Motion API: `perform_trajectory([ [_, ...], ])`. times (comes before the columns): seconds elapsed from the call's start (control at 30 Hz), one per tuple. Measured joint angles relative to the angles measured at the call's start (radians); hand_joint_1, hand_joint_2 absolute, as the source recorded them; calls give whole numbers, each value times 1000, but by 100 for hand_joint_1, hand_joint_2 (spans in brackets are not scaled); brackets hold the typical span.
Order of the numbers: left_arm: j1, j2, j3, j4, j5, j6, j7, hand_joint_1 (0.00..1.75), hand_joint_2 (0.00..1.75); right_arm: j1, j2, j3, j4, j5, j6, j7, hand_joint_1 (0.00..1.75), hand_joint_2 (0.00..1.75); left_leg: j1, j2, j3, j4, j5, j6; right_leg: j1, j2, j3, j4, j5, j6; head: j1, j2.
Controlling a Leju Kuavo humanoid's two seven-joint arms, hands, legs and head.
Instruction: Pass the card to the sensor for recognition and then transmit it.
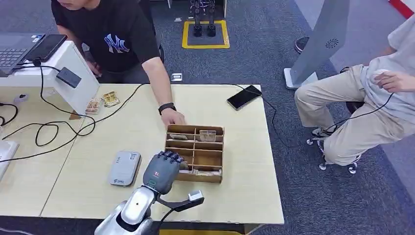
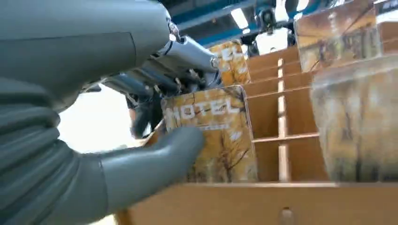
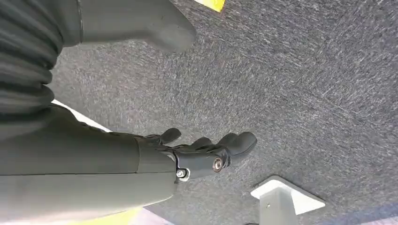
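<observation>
We see the left hand (image 2: 117,136) pinching a card (image 2: 213,136) between thumb and fingers (image 2: 141,84) inside the wooden box (image 1: 195,152) on the counter (image 1: 244,161). Right hand (image 3: 141,154) hangs over carpet (image 3: 305,93), fingers loosely spread, holding nothing. A person's hand (image 1: 172,117) touches the box's far rim.

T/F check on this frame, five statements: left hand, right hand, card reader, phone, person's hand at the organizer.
1. The left hand pinches a HOTEL card at the wooden organizer. True.
2. The right hand holds a card. False: it hangs over grey carpet, holding nothing, fingers apart.
3. The grey card reader sits on the table beside the organizer, on the robot's left. True.
4. The black phone lies inside the organizer. False: it lies on the table near the far edge, apart from it.
5. A person's hand rests at the organizer's far edge. True.
</observation>
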Motion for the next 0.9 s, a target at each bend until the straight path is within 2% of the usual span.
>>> perform_trajectory([
  [0.63,8,0,8,-2,-7,25,-2,175,175,0,0,0,2,3,0,-7,0,175,0,0,0,0,0,-1,0,0,0,0,0,0,0,0],
  [0.9,26,0,19,-32,15,108,-35,175,175,0,-2,0,6,10,0,-15,0,175,0,0,0,0,0,-1,0,0,0,0,0,0,0,0],
])
